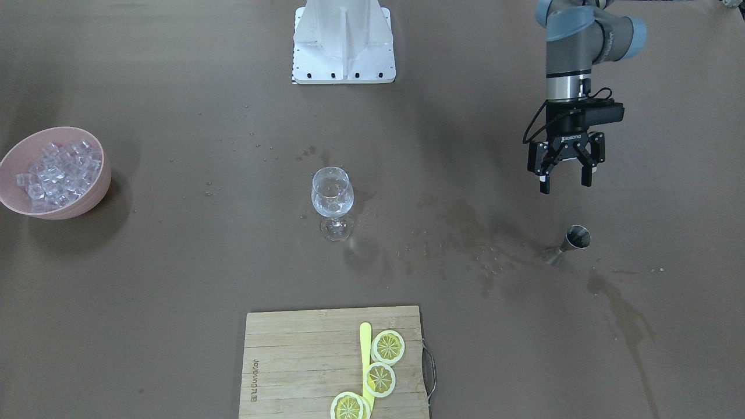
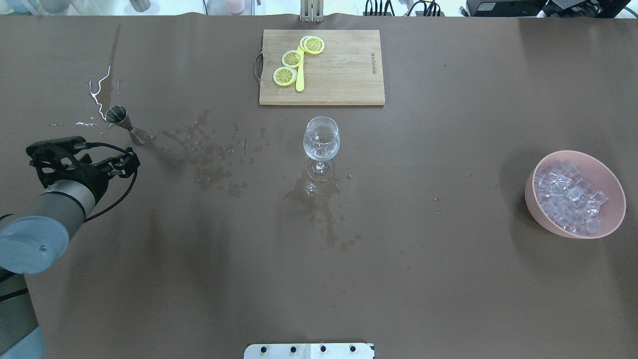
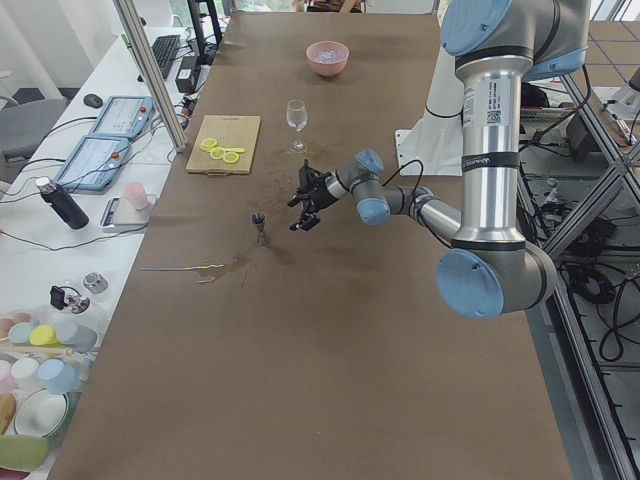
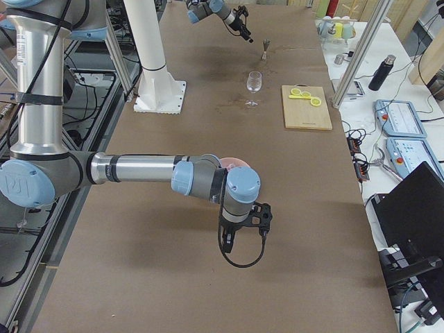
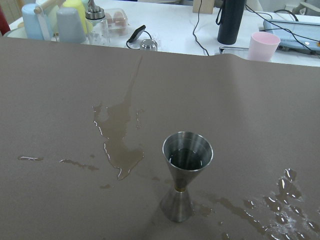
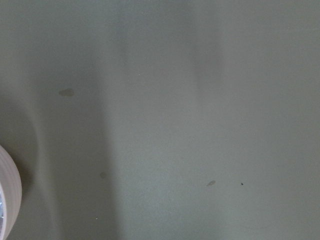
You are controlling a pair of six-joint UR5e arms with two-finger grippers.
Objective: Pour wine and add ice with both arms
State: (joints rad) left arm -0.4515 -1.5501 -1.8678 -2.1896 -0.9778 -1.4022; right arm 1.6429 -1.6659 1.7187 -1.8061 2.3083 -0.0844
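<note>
My left gripper [image 1: 565, 184] is open and empty. It hangs above the table just on the robot's side of a steel jigger [image 1: 567, 244], which stands upright and also stands near the middle of the left wrist view [image 5: 185, 180]. A stemmed wine glass [image 1: 332, 195] stands at the table's middle [image 2: 321, 144]. A pink bowl [image 2: 536, 207] holds the clear ice cubes [image 2: 568, 197] at the robot's right. My right gripper [image 4: 239, 236] shows only in the exterior right view, near that bowl; it is open. The right wrist view shows just the bowl's edge [image 6: 5, 200].
A wooden cutting board [image 1: 302, 361] with three lemon slices [image 1: 388, 347] and a yellow knife lies at the far side. Wet spills [image 2: 214, 159] spread between the jigger and the glass. The white stand [image 1: 343, 41] is at the robot's edge.
</note>
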